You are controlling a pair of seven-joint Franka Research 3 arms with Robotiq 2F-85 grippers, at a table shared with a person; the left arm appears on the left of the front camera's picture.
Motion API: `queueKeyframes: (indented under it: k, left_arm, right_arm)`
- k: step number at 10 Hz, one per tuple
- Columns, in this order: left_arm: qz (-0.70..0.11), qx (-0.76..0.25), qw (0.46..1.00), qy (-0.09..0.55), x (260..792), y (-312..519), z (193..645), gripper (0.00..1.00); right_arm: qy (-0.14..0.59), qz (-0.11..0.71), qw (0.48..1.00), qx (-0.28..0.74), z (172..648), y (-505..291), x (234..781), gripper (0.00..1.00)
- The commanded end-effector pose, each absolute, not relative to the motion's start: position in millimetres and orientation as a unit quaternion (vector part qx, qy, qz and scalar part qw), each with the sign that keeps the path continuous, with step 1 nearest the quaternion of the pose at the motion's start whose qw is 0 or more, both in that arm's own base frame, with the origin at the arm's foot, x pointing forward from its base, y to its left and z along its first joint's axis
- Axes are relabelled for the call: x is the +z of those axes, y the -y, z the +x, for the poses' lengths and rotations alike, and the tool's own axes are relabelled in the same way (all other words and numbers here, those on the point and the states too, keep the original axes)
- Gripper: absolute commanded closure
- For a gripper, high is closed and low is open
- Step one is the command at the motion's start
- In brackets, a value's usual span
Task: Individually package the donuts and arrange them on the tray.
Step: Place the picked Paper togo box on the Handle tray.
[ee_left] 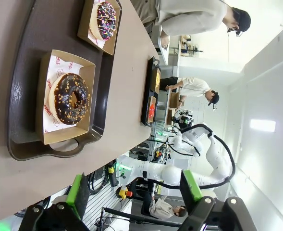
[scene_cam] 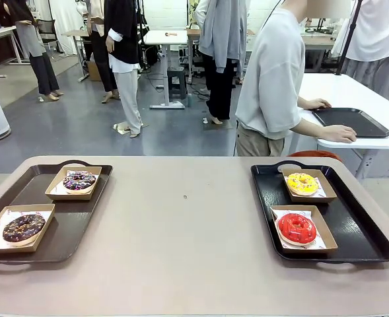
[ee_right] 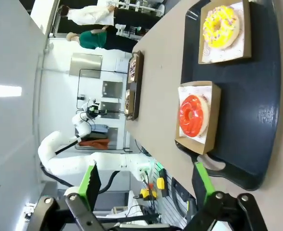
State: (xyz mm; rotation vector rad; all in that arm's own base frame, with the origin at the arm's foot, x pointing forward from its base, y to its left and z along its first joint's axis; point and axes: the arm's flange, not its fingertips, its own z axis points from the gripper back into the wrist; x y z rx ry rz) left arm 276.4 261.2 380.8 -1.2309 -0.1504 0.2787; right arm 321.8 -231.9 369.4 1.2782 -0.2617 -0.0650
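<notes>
Left claw (ee_left: 131,195) open, right claw (ee_right: 146,185) open, both off desk (scene_cam: 181,231); careless reach could smear red donut (scene_cam: 297,228) glaze, nudge box (scene_cam: 305,229) off tray (scene_cam: 359,231)

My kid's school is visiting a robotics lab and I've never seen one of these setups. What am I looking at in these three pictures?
One scene from three cameras. The front view looks across a beige table from the robot's side. On it lie two dark trays, each holding two donuts in open cardboard boxes: sprinkled chocolate and dark chocolate on the left, yellow and red on the right. The other two pictures come from cameras on the robot's wrists, so they appear turned sideways. The green-padded prongs at the bottom are the left gripper and right gripper, both open, holding nothing. A person stands beyond at another table.
</notes>
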Motion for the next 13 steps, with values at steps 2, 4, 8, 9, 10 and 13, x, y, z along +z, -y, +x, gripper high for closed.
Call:
queueKeyframes:
  k: [2, 4, 8, 9, 10, 13]
  left_arm:
    - [-0.576, 0.129, 0.804, 0.074, 382.3, -262.1, 274.8, 0.00]
    - [-0.576, 0.129, 0.804, 0.074, 382.3, -262.1, 274.8, 0.00]
    - [-0.576, 0.129, 0.804, 0.074, 382.3, -262.1, 274.8, 0.00]
    - [-0.576, 0.129, 0.804, 0.074, 382.3, -262.1, 274.8, 0.00]
    - [-0.576, 0.129, 0.804, 0.074, 382.3, -262.1, 274.8, 0.00]
    - [-0.576, 0.129, 0.804, 0.074, 382.3, -262.1, 274.8, 0.00]
  right_arm:
    - [0.148, 0.602, 0.784, -0.034, 336.9, 245.5, 359.9, 0.00]
    - [0.174, 0.598, 0.781, -0.052, 334.4, 242.1, 361.4, 0.00]
    - [0.137, 0.599, 0.788, -0.041, 334.6, 243.2, 356.9, 0.00]
    - [0.137, 0.599, 0.788, -0.041, 334.6, 243.2, 356.9, 0.00]
    - [0.137, 0.599, 0.788, -0.041, 334.6, 243.2, 356.9, 0.00]
    - [0.137, 0.599, 0.788, -0.041, 334.6, 243.2, 356.9, 0.00]
